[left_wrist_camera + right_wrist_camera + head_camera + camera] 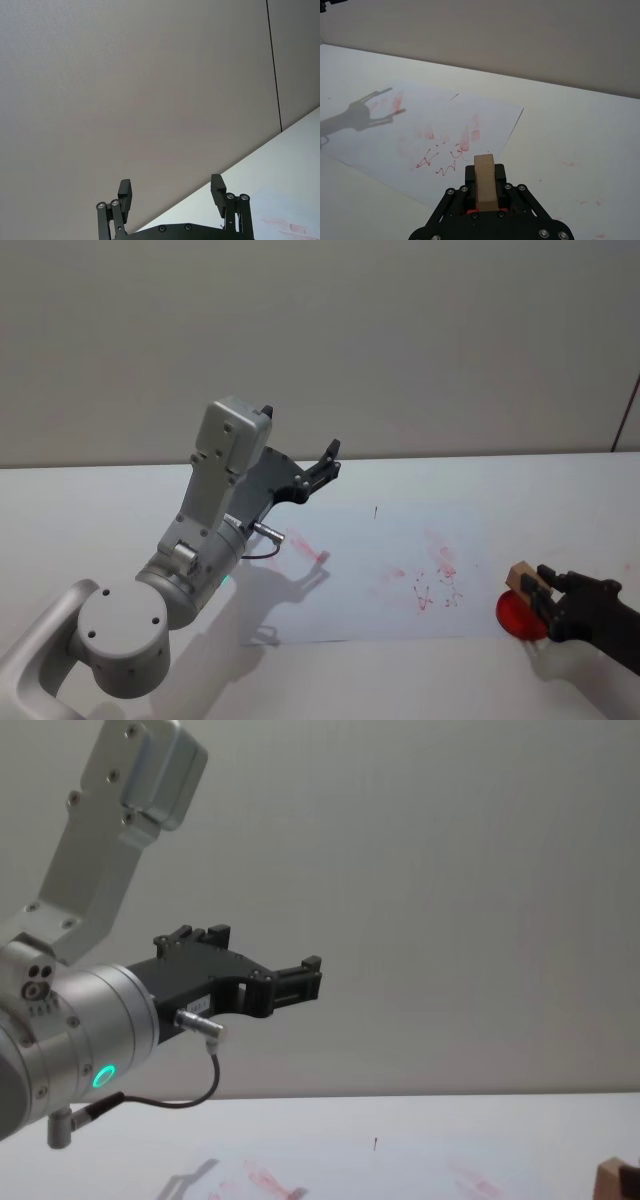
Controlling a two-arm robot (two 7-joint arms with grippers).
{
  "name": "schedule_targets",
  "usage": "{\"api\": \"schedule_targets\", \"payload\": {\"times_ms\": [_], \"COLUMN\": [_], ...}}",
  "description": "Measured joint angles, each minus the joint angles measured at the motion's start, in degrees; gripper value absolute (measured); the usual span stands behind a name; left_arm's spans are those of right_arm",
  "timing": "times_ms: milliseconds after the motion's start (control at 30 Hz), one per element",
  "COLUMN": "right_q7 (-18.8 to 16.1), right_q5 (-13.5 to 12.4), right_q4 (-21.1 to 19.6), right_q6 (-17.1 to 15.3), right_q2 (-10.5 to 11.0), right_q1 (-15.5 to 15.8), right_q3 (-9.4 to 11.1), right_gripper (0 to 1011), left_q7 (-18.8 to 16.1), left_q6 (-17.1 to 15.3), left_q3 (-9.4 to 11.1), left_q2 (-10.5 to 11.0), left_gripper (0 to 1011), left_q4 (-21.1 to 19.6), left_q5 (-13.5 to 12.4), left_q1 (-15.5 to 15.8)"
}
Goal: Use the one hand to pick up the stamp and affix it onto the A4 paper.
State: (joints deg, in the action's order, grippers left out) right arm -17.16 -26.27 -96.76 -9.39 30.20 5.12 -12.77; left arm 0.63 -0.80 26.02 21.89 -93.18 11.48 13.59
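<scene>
The tan wooden stamp [522, 577] is held between the black fingers of my right gripper [533, 589], the hand, at the table's right side just off the paper's right edge. It sits over a round red ink pad [513, 617]. In the right wrist view the stamp [484, 192] stands upright between the jaws, with the A4 paper [445, 120] ahead of it. The A4 paper [370, 580] lies flat in the middle, bearing red prints and scribbles. My left gripper [330, 454] is raised above the paper's left part, open and holding nothing.
The big silver left arm [200, 540] leans over the table's left half and casts a shadow on the paper. A few red smears [570, 163] mark the bare white tabletop to the right of the sheet. A grey wall stands behind the table.
</scene>
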Motion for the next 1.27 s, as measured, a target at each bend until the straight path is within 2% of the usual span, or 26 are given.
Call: {"api": "schedule_targets", "payload": {"times_ms": [100, 233, 433, 500, 533, 600, 633, 667, 900, 1067, 1267], "right_q7": [-0.5, -1.0, -1.5, -1.6, -1.7, -1.7, -1.8, -1.8, -2.1, -2.1, -2.2], "right_q5": [0.3, 0.6, 0.9, 1.0, 1.1, 1.1, 1.1, 1.1, 1.3, 1.3, 1.3], "right_q4": [0.5, 0.9, 1.4, 1.5, 1.5, 1.6, 1.7, 1.7, 1.9, 2.0, 2.0], "right_q6": [-0.6, -1.1, -1.7, -1.8, -1.9, -2.0, -2.0, -2.1, -2.3, -2.4, -2.5], "right_q2": [-0.2, -0.4, -0.6, -0.6, -0.6, -0.7, -0.7, -0.7, -0.8, -0.8, -0.8], "right_q1": [-0.3, -0.6, -0.9, -1.0, -1.0, -1.0, -1.0, -1.1, -1.2, -1.2, -1.3], "right_q3": [-0.2, -0.3, -0.5, -0.6, -0.6, -0.6, -0.6, -0.6, -0.7, -0.7, -0.8], "right_gripper": [211, 275, 482, 521, 583, 623, 686, 686, 920, 1001, 1001], "left_q7": [0.0, 0.0, 0.0, 0.0, 0.0, 0.0, 0.0, 0.0, 0.0, 0.0, 0.0], "left_q6": [0.0, 0.0, 0.0, 0.0, 0.0, 0.0, 0.0, 0.0, 0.0, 0.0, 0.0], "left_q3": [0.0, 0.0, 0.0, 0.0, 0.0, 0.0, 0.0, 0.0, 0.0, 0.0, 0.0], "left_q2": [0.0, 0.0, 0.0, 0.0, 0.0, 0.0, 0.0, 0.0, 0.0, 0.0, 0.0], "left_gripper": [1001, 1001, 1001, 1001, 1001, 1001, 1001, 1001, 1001, 1001, 1001], "left_q4": [0.0, 0.0, 0.0, 0.0, 0.0, 0.0, 0.0, 0.0, 0.0, 0.0, 0.0], "left_q5": [0.0, 0.0, 0.0, 0.0, 0.0, 0.0, 0.0, 0.0, 0.0, 0.0, 0.0], "left_q1": [0.0, 0.0, 0.0, 0.0, 0.0, 0.0, 0.0, 0.0, 0.0, 0.0, 0.0]}}
